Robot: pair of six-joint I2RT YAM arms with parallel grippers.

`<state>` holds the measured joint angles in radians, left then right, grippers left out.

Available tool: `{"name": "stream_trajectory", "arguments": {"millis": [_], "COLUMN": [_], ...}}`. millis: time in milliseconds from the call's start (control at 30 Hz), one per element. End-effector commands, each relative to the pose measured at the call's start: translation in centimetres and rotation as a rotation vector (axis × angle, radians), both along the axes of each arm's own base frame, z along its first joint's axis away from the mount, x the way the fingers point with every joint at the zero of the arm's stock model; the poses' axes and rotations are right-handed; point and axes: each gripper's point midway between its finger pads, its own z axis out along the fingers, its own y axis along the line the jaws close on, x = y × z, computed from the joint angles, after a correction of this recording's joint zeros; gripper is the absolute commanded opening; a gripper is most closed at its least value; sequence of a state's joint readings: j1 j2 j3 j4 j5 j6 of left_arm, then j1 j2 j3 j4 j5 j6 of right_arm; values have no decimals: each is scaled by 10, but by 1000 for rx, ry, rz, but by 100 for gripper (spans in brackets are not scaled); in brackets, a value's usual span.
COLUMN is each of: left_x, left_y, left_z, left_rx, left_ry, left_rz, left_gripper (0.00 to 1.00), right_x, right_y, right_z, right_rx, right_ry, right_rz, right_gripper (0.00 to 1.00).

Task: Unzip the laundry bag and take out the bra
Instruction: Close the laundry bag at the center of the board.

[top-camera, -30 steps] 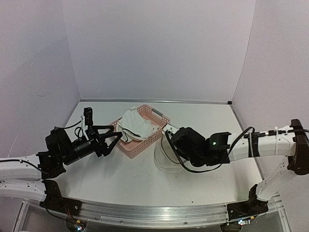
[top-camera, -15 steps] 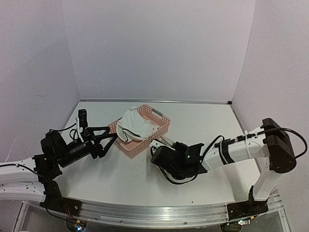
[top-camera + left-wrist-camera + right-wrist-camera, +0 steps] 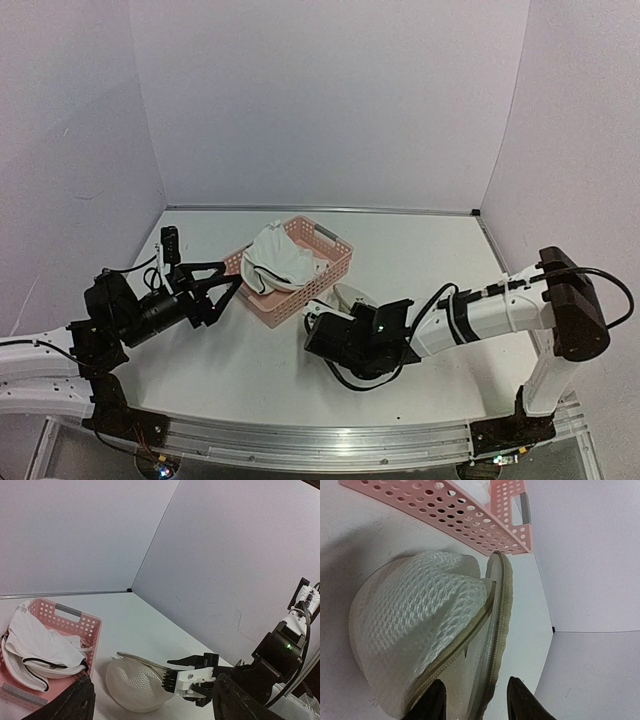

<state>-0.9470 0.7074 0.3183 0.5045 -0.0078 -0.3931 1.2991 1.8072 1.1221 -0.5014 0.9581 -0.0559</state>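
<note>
The small round white mesh laundry bag (image 3: 415,630) sits near the middle of the tabletop (image 3: 250,370), just beside the near side of the pink slotted plastic basket (image 3: 87,625). Its zip rim gapes open and runs from the right tool (image 3: 476,702) toward the basket, where the soft white bra with dark edging (image 3: 40,645) lies heaped. The right tool is much the nearer, its jaws partly parted astride the rim, so a straight pull-back looks enough. The left tool (image 3: 226,298) hangs wide and empty off the basket's left end, above plain white tabletop ringed by pale walls (image 3: 330,100).
</note>
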Motion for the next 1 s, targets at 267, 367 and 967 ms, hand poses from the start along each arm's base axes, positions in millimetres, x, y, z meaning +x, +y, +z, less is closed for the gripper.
{"name": "stream_trajectory", "arguments": {"millis": [267,367,967], "left_x": [7,6,5], "left_y": [0,-1,2], "left_z": [11,12,21], "left_rx": [9,10,7], "left_ry": [-31,-36,-35], "left_rz": [31,29,31], "left_gripper": [82,82,84], "right_x": [-48,-50,23], "right_y": [25,24,-7], "right_z": [70,101,109], "right_rx": [304,407,907], "right_ry": [255,248,322], "right_rz": [87,95,-180], "right_gripper": [51,53,0]}}
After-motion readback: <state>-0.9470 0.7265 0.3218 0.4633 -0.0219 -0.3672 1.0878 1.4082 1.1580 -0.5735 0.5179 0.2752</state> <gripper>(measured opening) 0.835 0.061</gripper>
